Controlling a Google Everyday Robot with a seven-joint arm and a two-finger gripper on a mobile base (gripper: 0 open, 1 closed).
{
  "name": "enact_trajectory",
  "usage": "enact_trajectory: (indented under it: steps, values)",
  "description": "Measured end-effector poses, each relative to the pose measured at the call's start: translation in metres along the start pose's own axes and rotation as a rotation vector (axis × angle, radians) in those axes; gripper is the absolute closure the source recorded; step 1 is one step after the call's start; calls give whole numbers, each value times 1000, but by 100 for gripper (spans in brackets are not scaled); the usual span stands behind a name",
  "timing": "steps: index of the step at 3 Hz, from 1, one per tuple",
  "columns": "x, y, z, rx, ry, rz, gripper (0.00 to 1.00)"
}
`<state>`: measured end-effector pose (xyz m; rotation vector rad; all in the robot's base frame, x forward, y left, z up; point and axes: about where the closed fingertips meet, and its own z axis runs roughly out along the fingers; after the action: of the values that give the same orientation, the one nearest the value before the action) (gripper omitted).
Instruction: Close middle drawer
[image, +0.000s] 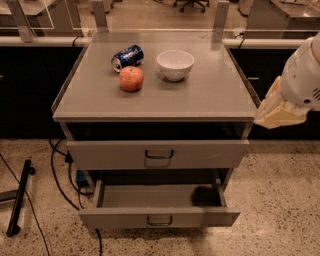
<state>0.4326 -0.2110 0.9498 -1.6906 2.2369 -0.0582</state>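
Observation:
The grey metal cabinet (155, 107) stands in the middle of the camera view. The middle drawer (159, 218) is pulled out towards me; its low front panel has a small dark loop handle (160, 220), and its shallow grey tray (150, 196) looks empty. Above it sits the taller-fronted top drawer (157, 153), slightly out. The lowest drawer is hidden under the open one. My gripper (279, 109), a cream-coloured end on the white arm (304, 80), hangs at the right, beside the cabinet's top right corner, above and to the right of the open drawer.
On the cabinet top lie a red apple (131, 78), a blue soda can (127, 57) on its side and a white bowl (175, 64). Black cables (62, 172) and a black stand leg (19, 197) are on the speckled floor at left. Dark counters run behind.

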Motion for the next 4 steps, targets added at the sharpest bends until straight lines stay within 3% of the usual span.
enact_trajectory:
  steps: [1, 2, 4]
  values:
    - [10, 17, 38, -21, -34, 48, 100]
    - [22, 41, 87, -54, -80, 87, 100]
    - [31, 48, 102, -37, -69, 63, 100]
